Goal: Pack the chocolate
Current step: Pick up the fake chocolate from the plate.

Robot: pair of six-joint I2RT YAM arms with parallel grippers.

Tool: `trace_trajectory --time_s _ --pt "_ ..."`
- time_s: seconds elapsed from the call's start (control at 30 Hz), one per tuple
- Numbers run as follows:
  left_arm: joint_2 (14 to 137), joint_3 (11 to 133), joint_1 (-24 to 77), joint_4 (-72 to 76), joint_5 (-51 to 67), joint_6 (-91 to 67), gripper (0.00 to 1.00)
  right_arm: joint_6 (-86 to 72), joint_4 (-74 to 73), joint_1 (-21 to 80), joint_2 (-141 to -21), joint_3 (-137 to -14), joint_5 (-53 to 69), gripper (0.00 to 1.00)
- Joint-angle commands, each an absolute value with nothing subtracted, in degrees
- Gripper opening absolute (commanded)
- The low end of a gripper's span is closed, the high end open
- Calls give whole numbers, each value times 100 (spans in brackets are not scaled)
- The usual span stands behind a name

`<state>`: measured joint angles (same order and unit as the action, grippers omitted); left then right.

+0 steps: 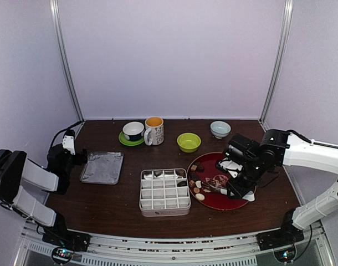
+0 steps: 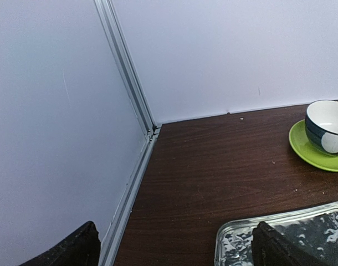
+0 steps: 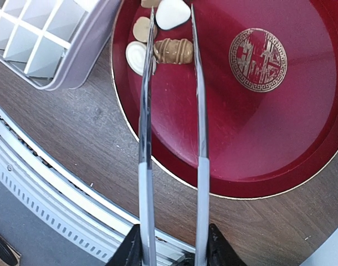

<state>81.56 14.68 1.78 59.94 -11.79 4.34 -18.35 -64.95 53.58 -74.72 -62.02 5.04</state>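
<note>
Several small chocolates [image 1: 196, 191] lie at the left side of a red plate [image 1: 235, 202], beside a white divided box [image 1: 164, 192]. A dark piece sits in one of the box's right compartments. My right gripper [image 3: 172, 252] is shut on the metal tongs [image 3: 145, 138]. The two tong arms reach over the plate [image 3: 257, 122] and straddle a brown ridged chocolate [image 3: 173, 51], with a white heart-shaped piece [image 3: 172, 14] between their tips. A cream oval chocolate [image 3: 136, 55] lies just outside the left arm. My left gripper [image 2: 177, 244] stands open at the far left, by a foil tray [image 2: 302, 227].
Along the back of the table stand a cup on a green saucer [image 1: 133, 131], a mug [image 1: 154, 131], a green bowl [image 1: 189, 142] and a pale blue bowl [image 1: 220, 129]. The foil tray [image 1: 102, 167] lies left of the box. The table's front rail runs close to the plate.
</note>
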Motion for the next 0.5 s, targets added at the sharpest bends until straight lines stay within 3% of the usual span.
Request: trace_trajectory --time_s 0.0,0.47 --pt "8171 1582 123 6211 -1238 369 98 -1838 -6504 5335 -7246 -6488 341 32" --pt "8174 1582 123 6207 -1236 368 98 -1898 -6153 5340 -7101 -6824 718 31"
